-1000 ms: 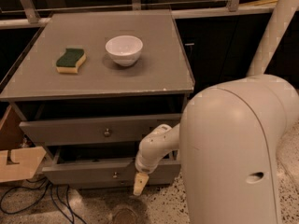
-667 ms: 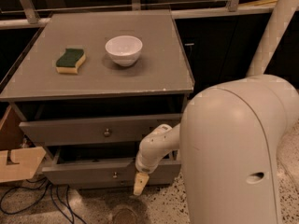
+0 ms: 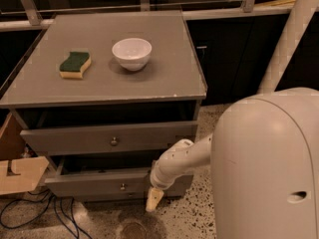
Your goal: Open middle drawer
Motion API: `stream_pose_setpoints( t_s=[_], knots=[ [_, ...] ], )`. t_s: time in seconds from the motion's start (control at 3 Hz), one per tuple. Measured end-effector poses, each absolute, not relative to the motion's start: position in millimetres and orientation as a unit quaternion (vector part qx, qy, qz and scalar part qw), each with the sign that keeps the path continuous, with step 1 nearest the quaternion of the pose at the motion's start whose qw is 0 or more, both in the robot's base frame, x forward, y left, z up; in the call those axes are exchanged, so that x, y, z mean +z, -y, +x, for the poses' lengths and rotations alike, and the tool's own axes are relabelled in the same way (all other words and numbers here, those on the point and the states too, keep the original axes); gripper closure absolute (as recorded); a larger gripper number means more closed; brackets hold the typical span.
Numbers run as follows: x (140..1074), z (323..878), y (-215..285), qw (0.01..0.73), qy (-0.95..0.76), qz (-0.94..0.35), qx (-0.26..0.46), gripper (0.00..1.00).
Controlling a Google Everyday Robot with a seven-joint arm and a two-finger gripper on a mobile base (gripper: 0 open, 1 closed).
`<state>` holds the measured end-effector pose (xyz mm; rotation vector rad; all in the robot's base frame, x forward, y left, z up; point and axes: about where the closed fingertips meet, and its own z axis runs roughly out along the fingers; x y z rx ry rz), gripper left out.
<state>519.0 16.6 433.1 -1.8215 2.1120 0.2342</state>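
Observation:
The grey cabinet shows two drawer fronts. The upper one is taller and has the bigger knob. The lower one, with a small round knob, I take as the middle drawer. It stands pulled out a little, with a dark gap above it. My gripper hangs at the end of the white arm, pointing down at the floor just in front of this drawer's right end and right of its knob. It holds nothing I can see.
A green and yellow sponge and a white bowl sit on the cabinet top. A cardboard box stands at the left. Cables lie on the floor. My white body fills the right, with a white post behind it.

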Motion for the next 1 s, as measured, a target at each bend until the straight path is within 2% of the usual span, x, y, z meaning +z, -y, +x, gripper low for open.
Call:
stream_pose_setpoints(
  t_s=[1.0],
  knots=[
    [401.7,515.4,-22.9,0.144,-0.745,-0.643,0.101,0.0]
  ],
)
